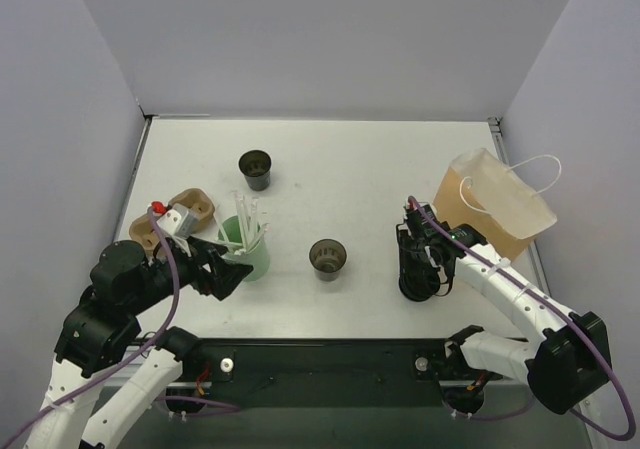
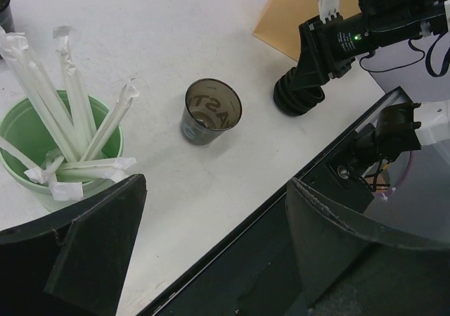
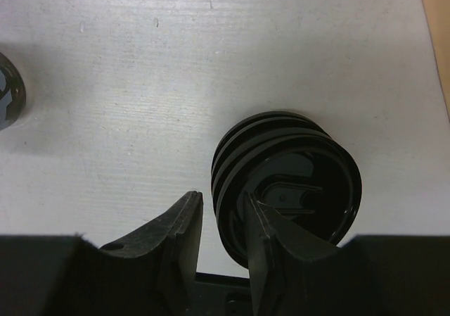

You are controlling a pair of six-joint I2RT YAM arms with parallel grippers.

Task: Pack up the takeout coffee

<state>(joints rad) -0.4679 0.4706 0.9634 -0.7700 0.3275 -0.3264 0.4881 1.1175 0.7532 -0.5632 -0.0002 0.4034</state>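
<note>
Two grippers inspected. Left gripper [image 2: 216, 189]: jaws spread wide, holding nothing, touching nothing. Green cup [image 2: 60, 154] sits just beside its left finger and contains paper-wrapped straws [image 2: 77, 112]. The takeout coffee [image 1: 256, 169] stands upright well beyond this gripper, untouched. A black cup with a brown inside [image 2: 211, 112] stands upright between the two grippers. Right gripper [image 3: 221, 200]: jaws narrowed to a slim gap astride the rim of a stack of black lids [image 3: 288, 182]; whether they grip it cannot be told. Handled bag [image 1: 495, 204] stands just beyond this gripper, contents not discernible.
</note>
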